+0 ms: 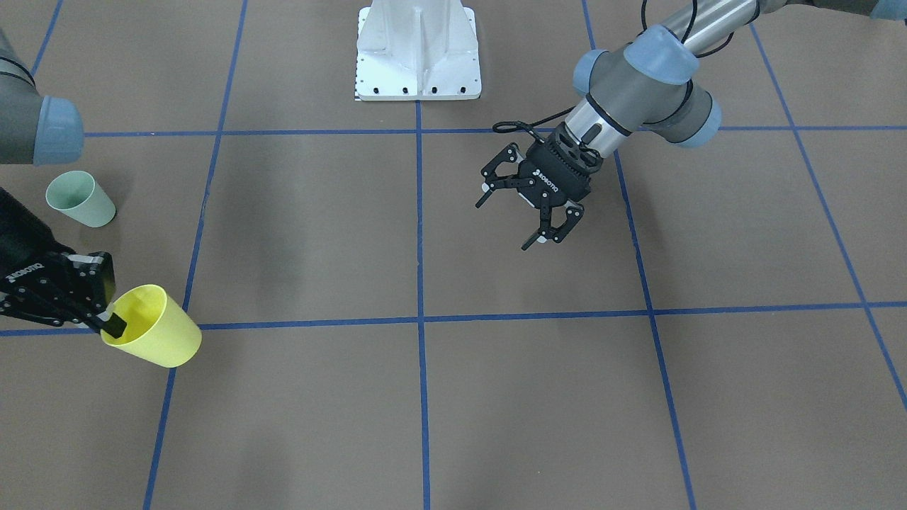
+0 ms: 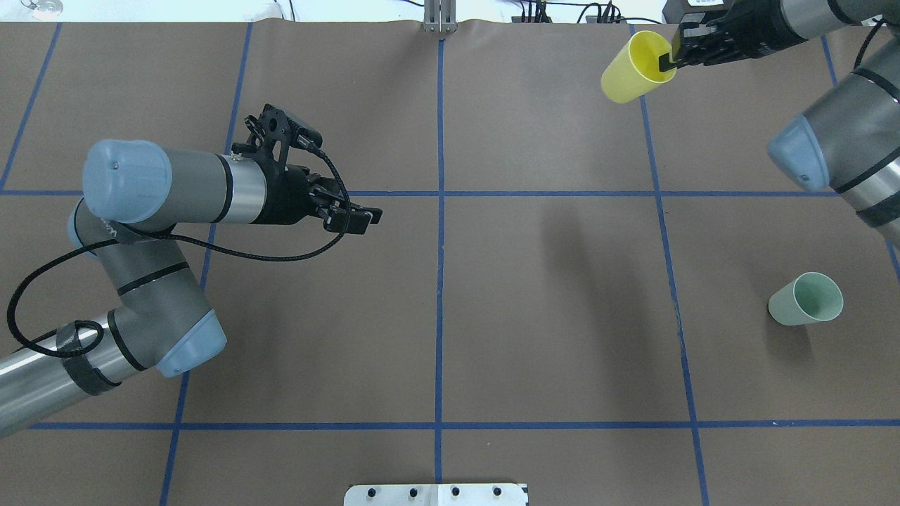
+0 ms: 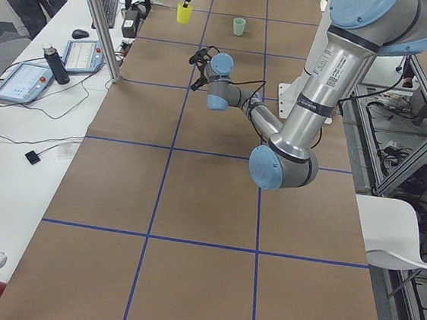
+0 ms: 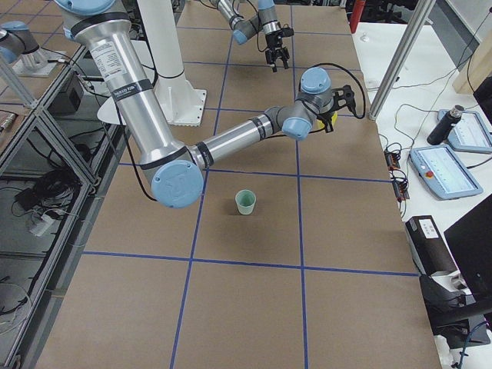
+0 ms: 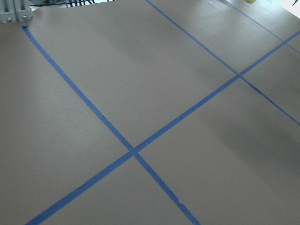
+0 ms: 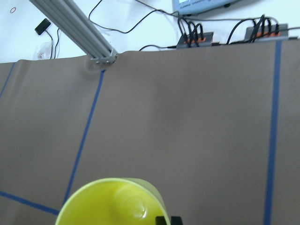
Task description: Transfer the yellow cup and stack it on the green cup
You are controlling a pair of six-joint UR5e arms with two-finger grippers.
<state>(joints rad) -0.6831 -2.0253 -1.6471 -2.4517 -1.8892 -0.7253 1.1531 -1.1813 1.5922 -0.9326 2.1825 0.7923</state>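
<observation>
Pinching rim wall only: right pincer [image 2: 666, 63] clamped on yellow cup [image 2: 628, 68], table's [image 2: 548, 281] far right; cup may pivot or slip before reaching green cup [image 2: 806, 299], standing nearer. Left pincer [image 1: 506, 225] spread wide, empty.

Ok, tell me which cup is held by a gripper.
The yellow cup: the right gripper pinches its rim, while the green cup stands alone, untouched.

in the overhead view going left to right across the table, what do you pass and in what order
left end effector → yellow cup → green cup
</observation>
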